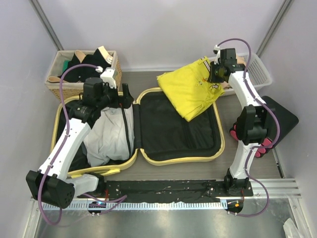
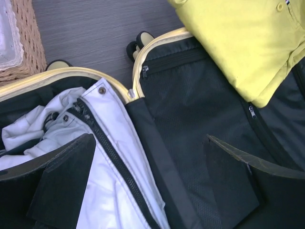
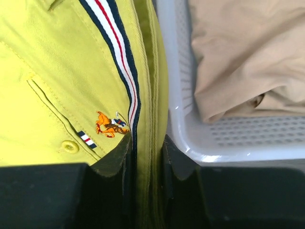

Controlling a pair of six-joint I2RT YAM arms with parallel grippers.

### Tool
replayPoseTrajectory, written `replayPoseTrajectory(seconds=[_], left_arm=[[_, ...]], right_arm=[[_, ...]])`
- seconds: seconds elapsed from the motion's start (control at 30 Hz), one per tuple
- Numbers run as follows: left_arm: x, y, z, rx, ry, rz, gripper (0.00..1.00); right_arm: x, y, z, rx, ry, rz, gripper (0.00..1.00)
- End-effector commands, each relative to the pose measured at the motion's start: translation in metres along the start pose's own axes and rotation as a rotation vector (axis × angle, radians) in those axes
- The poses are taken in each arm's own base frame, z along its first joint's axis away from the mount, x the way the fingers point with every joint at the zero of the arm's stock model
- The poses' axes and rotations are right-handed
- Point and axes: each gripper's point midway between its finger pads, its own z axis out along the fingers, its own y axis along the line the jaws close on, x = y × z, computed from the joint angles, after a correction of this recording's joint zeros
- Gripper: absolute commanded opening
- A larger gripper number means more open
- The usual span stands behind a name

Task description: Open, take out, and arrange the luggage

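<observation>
Luggage [image 1: 173,131] lies open flat on counter [image 1: 143,82]. Left gripper [image 2: 147,176] hangs over its left half above white jacket [image 1: 111,131] — jaws wide, holding nothing. Right gripper [image 3: 147,157] pinches yellow garment [image 1: 190,87] at luggage's far right corner — beside white basket [image 3: 190,133].

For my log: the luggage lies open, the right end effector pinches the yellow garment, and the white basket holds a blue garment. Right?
No: the white basket holds a tan garment, not blue, as the right wrist view shows. The luggage lies open and the right end effector pinches the yellow garment.
</observation>
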Motion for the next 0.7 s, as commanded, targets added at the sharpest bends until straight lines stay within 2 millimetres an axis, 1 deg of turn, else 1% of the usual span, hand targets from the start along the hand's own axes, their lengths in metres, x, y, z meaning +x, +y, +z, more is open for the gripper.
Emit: replayPoseTrajectory(seconds=[0.0, 0.03, 0.07, 0.1, 0.17, 0.2, 0.27, 0.3, 0.37, 0.4, 0.47, 0.53, 0.57, 0.6, 0.63, 0.67], left_arm=[[-0.01, 0.003, 0.001, -0.015, -0.039, 0.014, 1.0], [-0.009, 0.004, 0.001, -0.019, -0.034, 0.017, 1.0], [-0.009, 0.005, 0.001, -0.025, -0.034, 0.019, 1.0], [-0.008, 0.006, 0.002, -0.03, -0.03, 0.021, 1.0], [-0.007, 0.008, 0.002, -0.038, -0.028, 0.027, 1.0], [-0.006, 0.01, 0.002, -0.045, -0.024, 0.03, 1.0], [-0.004, 0.011, 0.004, -0.051, -0.02, 0.037, 1.0], [-0.003, 0.013, 0.005, -0.056, -0.014, 0.037, 1.0], [0.0, 0.015, 0.008, -0.064, -0.001, 0.032, 1.0], [0.001, 0.015, 0.01, -0.067, 0.005, 0.028, 1.0], [0.006, 0.014, 0.014, -0.059, 0.022, 0.01, 1.0], [0.01, 0.011, 0.019, -0.038, 0.036, -0.015, 1.0], [0.018, 0.011, 0.026, -0.032, 0.061, -0.035, 1.0], [0.021, 0.009, 0.03, -0.022, 0.07, -0.065, 1.0], [0.024, 0.006, 0.034, -0.007, 0.085, -0.08, 1.0], [0.034, 0.003, 0.043, 0.011, 0.127, -0.097, 1.0]], right_arm=[[-0.082, -0.082, -0.022, 0.223, -0.221, -0.007, 0.01], [-0.086, -0.093, -0.023, 0.235, -0.225, 0.002, 0.01], [-0.083, -0.098, -0.012, 0.233, -0.209, 0.004, 0.01], [-0.095, -0.101, -0.02, 0.234, -0.231, 0.005, 0.01], [-0.101, -0.105, -0.02, 0.208, -0.239, 0.014, 0.01], [-0.107, -0.105, -0.022, 0.195, -0.254, 0.017, 0.01], [-0.113, -0.098, -0.025, 0.144, -0.272, 0.021, 0.01], [-0.119, -0.089, -0.029, 0.101, -0.291, 0.026, 0.01], [-0.125, -0.081, -0.035, 0.057, -0.308, 0.035, 0.01], [-0.13, -0.073, -0.039, 0.011, -0.324, 0.043, 0.01], [-0.136, -0.066, -0.047, -0.021, -0.345, 0.036, 0.01], [-0.147, -0.063, -0.058, -0.032, -0.381, 0.028, 0.01], [-0.15, -0.064, -0.062, -0.028, -0.393, 0.026, 0.01], [-0.157, -0.065, -0.066, -0.023, -0.411, 0.024, 0.01], [-0.159, -0.071, -0.069, -0.015, -0.42, 0.028, 0.01], [-0.162, -0.074, -0.069, -0.015, -0.428, 0.04, 0.01]])
